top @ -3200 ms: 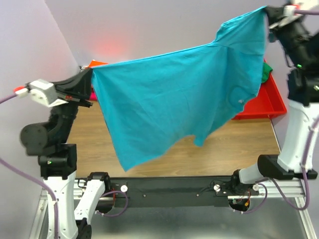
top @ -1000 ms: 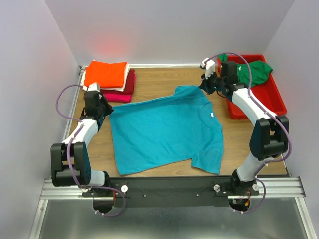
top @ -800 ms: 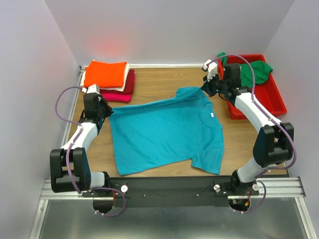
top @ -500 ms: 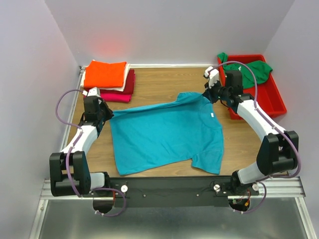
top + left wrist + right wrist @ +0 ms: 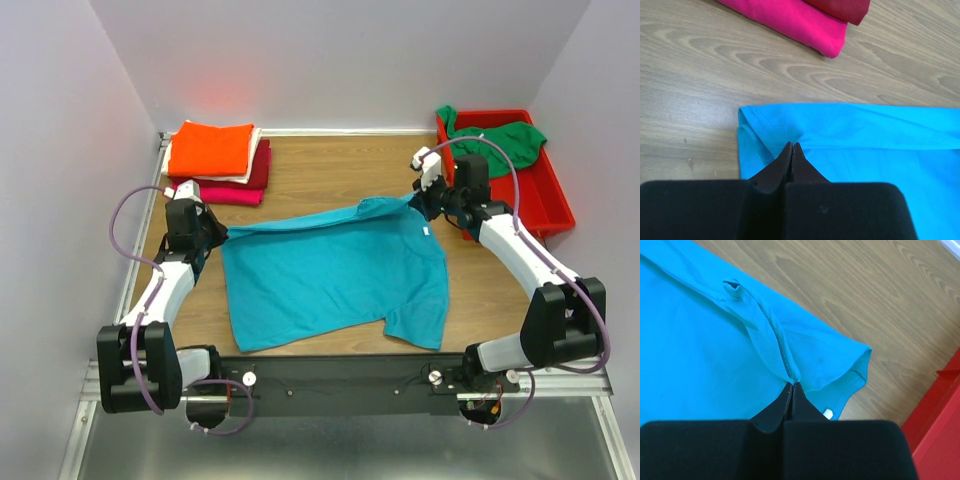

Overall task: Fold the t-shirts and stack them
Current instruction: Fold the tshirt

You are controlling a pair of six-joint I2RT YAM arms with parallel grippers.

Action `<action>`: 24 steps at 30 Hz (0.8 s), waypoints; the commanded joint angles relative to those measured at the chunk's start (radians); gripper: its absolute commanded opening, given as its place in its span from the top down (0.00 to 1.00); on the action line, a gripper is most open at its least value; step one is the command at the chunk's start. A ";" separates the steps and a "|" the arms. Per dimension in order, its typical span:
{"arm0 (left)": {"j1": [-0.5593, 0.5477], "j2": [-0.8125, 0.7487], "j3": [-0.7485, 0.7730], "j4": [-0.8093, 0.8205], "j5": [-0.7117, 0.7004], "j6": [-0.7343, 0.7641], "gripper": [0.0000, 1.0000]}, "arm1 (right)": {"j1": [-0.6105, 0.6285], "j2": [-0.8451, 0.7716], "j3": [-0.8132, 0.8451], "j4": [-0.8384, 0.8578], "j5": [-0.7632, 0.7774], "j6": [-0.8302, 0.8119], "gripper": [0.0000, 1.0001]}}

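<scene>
Teal t-shirt [image 5: 330,275] — far edge drawn nearer.

1. Left wrist view: the top edge cuts off the magenta t-shirt [image 5: 800,22] and dark red t-shirt [image 5: 845,7]; the teal t-shirt [image 5: 865,145] runs off right.
2. Right wrist view: only a corner of the red bin [image 5: 940,430] shows (neck label [image 5: 827,414] mostly hidden).
3. Top view: the white t-shirt [image 5: 256,145] seems only a thin edge under the orange t-shirt [image 5: 210,147].

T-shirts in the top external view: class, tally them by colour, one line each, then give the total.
teal t-shirt: 1
orange t-shirt: 1
white t-shirt: 1 (only an edge shows)
dark red t-shirt: 1
magenta t-shirt: 1
green t-shirt: 1
Total: 6
</scene>
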 commanded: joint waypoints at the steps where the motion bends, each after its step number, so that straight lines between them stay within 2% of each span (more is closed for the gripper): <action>1: 0.005 -0.038 -0.029 -0.036 0.034 -0.006 1.00 | 0.001 -0.037 -0.031 0.012 0.015 -0.015 0.99; 10: 0.005 -0.025 -0.036 -0.088 0.076 -0.046 0.99 | 0.001 -0.094 -0.105 0.012 0.030 -0.026 0.99; 13: 0.005 -0.047 -0.026 -0.126 0.096 -0.043 0.80 | 0.000 -0.124 -0.143 0.012 0.030 -0.047 0.99; 16: 0.005 -0.172 -0.030 -0.125 0.094 -0.040 0.45 | 0.000 -0.154 -0.209 0.010 0.016 -0.074 0.94; 19: 0.005 -0.264 -0.029 -0.102 0.076 -0.012 0.45 | 0.000 -0.177 -0.243 0.006 0.022 -0.102 0.91; 22: 0.005 -0.364 -0.007 -0.068 0.076 0.063 0.45 | 0.000 -0.207 -0.277 -0.016 0.056 -0.151 0.83; 23: 0.005 -0.393 0.000 -0.068 0.054 0.078 0.43 | 0.000 -0.223 -0.283 -0.025 0.058 -0.168 0.79; 24: 0.006 -0.400 0.019 -0.068 0.050 0.125 0.43 | 0.000 -0.229 -0.289 -0.060 0.049 -0.212 0.69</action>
